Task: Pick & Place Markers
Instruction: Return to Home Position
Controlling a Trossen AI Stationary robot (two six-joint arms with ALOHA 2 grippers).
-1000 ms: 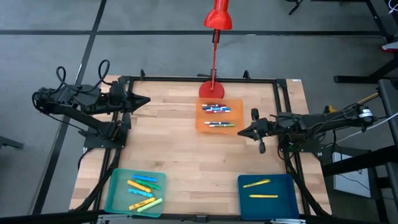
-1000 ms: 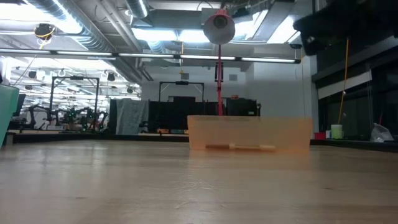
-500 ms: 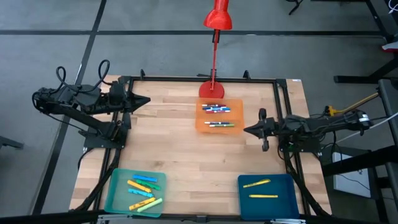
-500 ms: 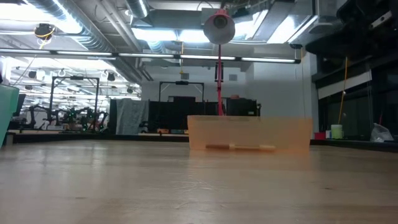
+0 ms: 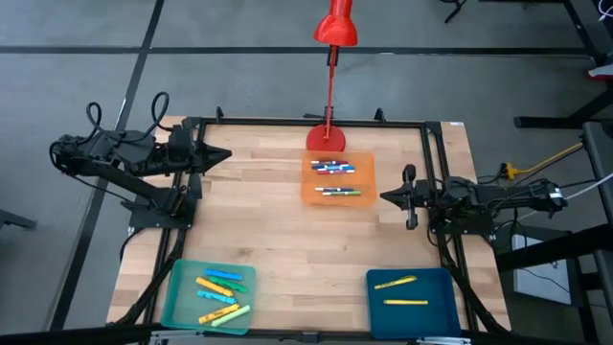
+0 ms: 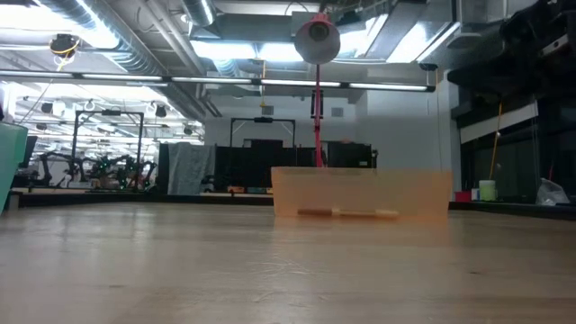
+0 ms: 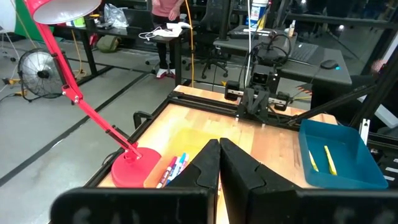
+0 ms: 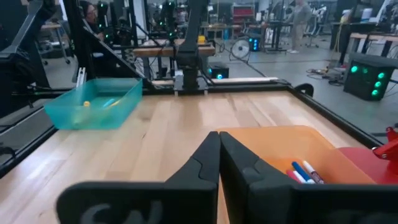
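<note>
Looks as good as done: markers (image 5: 335, 168) lying in orange bin (image 5: 362, 182), green bin (image 5: 182, 307) and blue bin (image 5: 412, 321), none loose on the table (image 5: 268, 230). Only parking to go, with left gripper (image 5: 226, 156) and right gripper (image 5: 385, 198) at opposite table edges, both pinched shut, empty.

Orange bin (image 5: 356, 198) (blue, green markers (image 5: 332, 168))

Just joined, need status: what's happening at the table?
Nothing is being handled. The left gripper sits shut and empty at the left edge of the table, the right gripper shut and empty at the right edge, beside the orange bin. The markers lie sorted in bins: several in the orange bin by the lamp, several in the green bin, two yellow ones in the blue bin. None shows loose on the table.
</note>
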